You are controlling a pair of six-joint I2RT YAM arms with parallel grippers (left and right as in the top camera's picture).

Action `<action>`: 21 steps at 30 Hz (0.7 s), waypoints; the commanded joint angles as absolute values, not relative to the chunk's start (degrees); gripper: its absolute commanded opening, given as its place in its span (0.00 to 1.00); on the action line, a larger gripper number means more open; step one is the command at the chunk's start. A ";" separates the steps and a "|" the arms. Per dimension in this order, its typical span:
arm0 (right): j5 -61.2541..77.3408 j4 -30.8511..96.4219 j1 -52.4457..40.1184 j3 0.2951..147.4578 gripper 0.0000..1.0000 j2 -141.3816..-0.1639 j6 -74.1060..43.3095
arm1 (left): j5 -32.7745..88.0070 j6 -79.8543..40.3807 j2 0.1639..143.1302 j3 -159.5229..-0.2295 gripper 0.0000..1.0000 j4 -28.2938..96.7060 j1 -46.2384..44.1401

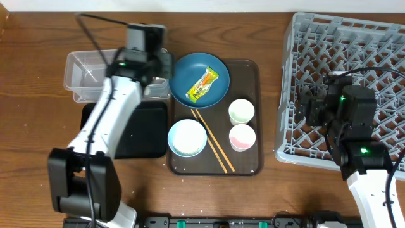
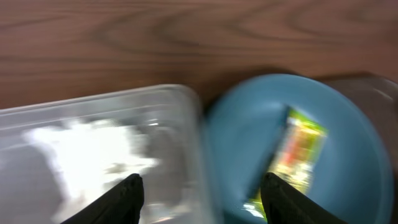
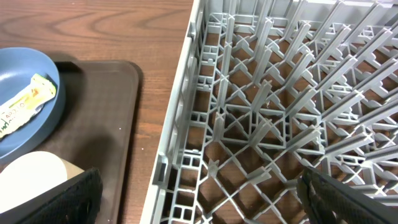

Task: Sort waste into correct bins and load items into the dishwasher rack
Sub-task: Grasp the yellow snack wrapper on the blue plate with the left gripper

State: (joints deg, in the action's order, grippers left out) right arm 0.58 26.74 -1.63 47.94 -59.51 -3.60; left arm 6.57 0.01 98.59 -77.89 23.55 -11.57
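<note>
**Two arms, two bins, one rack, one loaded serving tray**

1. Dishwasher rack (image 1: 354, 38): grey lattice, at the right edge of the worktop and reaching its far-right corner. Nothing loaded in the visible cells.
2. Brown serving tray (image 1: 250, 69): middle of the worktop, just left of the rack. It carries items 3 to 7.
3. Dark blue plate (image 1: 190, 69): far-left corner of the tray, overhanging its far edge.
4. Yellow-green snack wrapper (image 1: 204, 87): lying flat on the plate.
5. Pale blue-white bowl (image 1: 187, 137): upright, on the tray's left side towards the front.
6. Two white cups, upright, on the tray's right side: greenish cup (image 1: 241, 111) behind, pinkish cup (image 1: 242, 137) in front, close together.
7. Chopsticks (image 1: 212, 142): a pair lying diagonally between the bowl and the pinkish cup.
8. Clear tub (image 1: 85, 69): far-left area of the worktop, its right end beside the plate. A white mass (image 2: 87, 149) lies inside, too blurred to name.
9. Black tray (image 1: 142, 136): just in front of the tub, partly hidden by the left arm.
10. Left gripper (image 2: 202, 199): over the tub's right end and the plate's left rim. Fingers part open, holding nothing.
11. Right gripper (image 3: 202, 199): over the rack's left part. Fingers spread wide, holding nothing.
</note>
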 commanded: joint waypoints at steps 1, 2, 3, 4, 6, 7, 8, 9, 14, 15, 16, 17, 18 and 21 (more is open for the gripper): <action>0.21 26.59 -2.07 49.12 0.99 -59.37 -3.11 | 7.49 1.96 100.60 -77.87 0.63 23.46 -16.14; 0.21 26.59 -2.07 49.12 0.99 -59.37 -3.11 | 7.49 2.39 101.45 -77.87 0.63 23.44 -17.26; 0.21 26.59 -2.07 49.12 0.99 -59.37 -3.11 | 7.46 2.81 102.43 -77.87 0.64 23.24 -18.24; 0.21 26.61 -2.07 49.12 0.99 -59.37 -3.11 | 7.44 3.11 103.46 -77.87 0.66 22.98 -19.09; 0.21 26.63 -2.07 49.12 0.99 -59.37 -3.11 | 7.40 4.14 106.19 -77.87 0.68 21.87 -20.45; 0.23 26.63 -2.07 49.12 0.99 -59.37 -3.11 | 7.22 4.47 107.35 -77.87 0.68 21.26 -20.78; 0.23 26.63 -2.07 49.12 0.99 -59.37 -3.11 | 6.79 4.47 108.75 -77.87 0.69 20.51 -20.99; 0.21 26.63 -2.07 49.12 0.99 -59.37 -3.11 | 6.79 4.47 109.82 -77.87 0.70 19.94 -21.04; 0.21 26.63 -2.07 49.12 0.99 -59.37 -3.11 | 6.79 4.47 114.72 -77.87 0.72 16.93 -20.56; 0.23 26.63 -2.07 49.12 0.99 -59.37 -3.11 | 6.79 4.47 115.46 -77.87 0.73 16.58 -20.53; 0.23 26.63 -2.07 49.12 0.99 -59.37 -3.11 | 6.79 4.49 115.94 -77.87 0.73 16.53 -20.53; 0.23 26.63 -2.07 49.12 0.99 -59.37 -3.11 | 6.79 4.47 116.55 -77.87 0.72 16.56 -20.53; 0.23 26.63 -2.07 49.12 0.99 -59.37 -3.11 | 6.81 4.47 116.81 -77.87 0.71 16.62 -20.56; 0.23 26.63 -2.07 49.12 0.99 -59.37 -3.11 | 6.83 4.45 117.25 -77.87 0.59 17.21 -20.56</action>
State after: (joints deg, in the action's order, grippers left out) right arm 0.56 26.74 -1.63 47.94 -59.51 -3.60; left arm 7.29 3.55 116.90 -77.89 16.84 -20.73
